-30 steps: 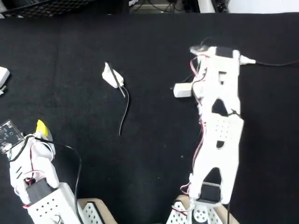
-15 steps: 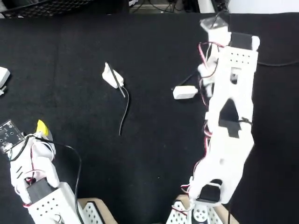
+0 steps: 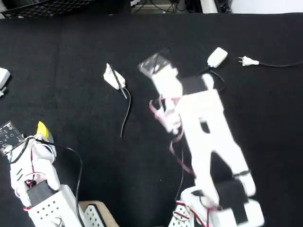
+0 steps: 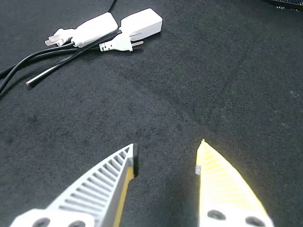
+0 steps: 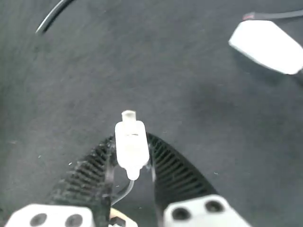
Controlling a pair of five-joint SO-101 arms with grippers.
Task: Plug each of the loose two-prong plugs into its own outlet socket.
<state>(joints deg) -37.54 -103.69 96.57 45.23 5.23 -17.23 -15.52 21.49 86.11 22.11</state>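
Plug (image 5: pixel 130 136) is sitting clamped in your right gripper (image 5: pixel 130 142) and is now hanging above mid-table, since that arm is swinging over from the far right toward the white block (image 3: pixel 114 78), probably its socket, while your left gripper (image 4: pixel 167 144) is idling, fingers spread.

Arms (image 3: pixel 208 137): white shells, perforated plates (image 3: pixel 52 208), red and black wires (image 3: pixel 163 113). My left gripper (image 4: pixel 165 156): one white ribbed finger (image 4: pixel 99 184), one yellow (image 4: pixel 222 179). My right gripper (image 5: pixel 130 139): black ribbed fingers (image 5: pixel 175 170).
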